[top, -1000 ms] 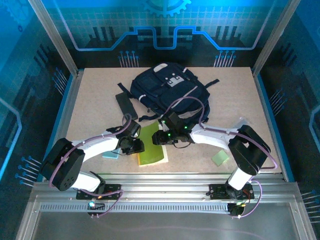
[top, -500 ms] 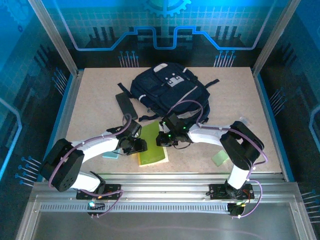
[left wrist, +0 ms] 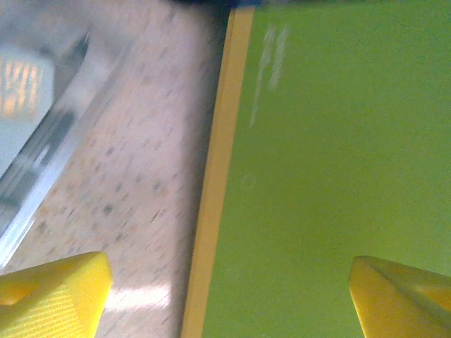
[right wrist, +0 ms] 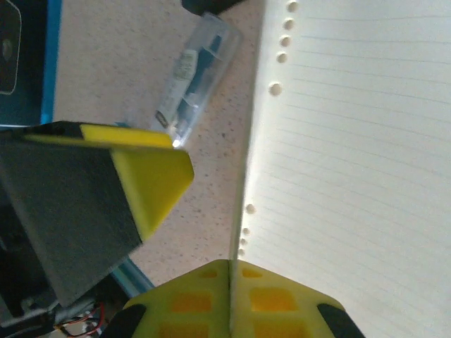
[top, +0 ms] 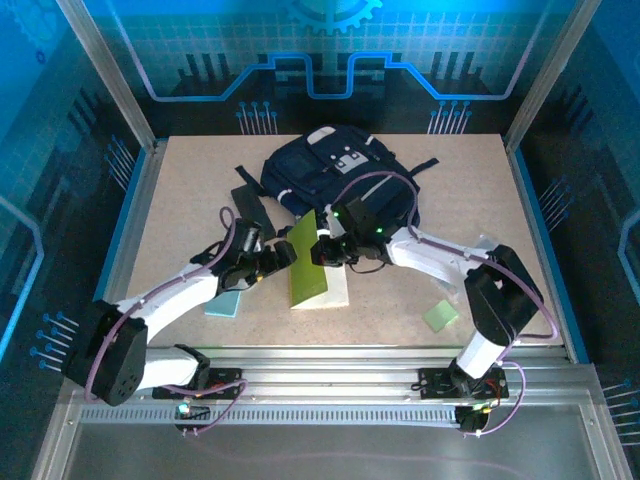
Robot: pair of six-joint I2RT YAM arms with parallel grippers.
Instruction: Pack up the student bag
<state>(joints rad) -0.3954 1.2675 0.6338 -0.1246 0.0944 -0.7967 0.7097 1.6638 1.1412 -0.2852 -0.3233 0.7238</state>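
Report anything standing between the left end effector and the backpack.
The notebook, its green cover held raised by the right end effector, stands directly before the open left end effector; the backpack lies beyond it.

Green notebook cover [left wrist: 331, 176] cut off right, bottom; student bag [top: 320, 175] near edge behind right arm [top: 432, 258].

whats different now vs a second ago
The right end effector closed on the green notebook and tipped its cover up, toward the student bag. The left end effector opened and moved forward beside it. The bag, black case and small pads stayed put.
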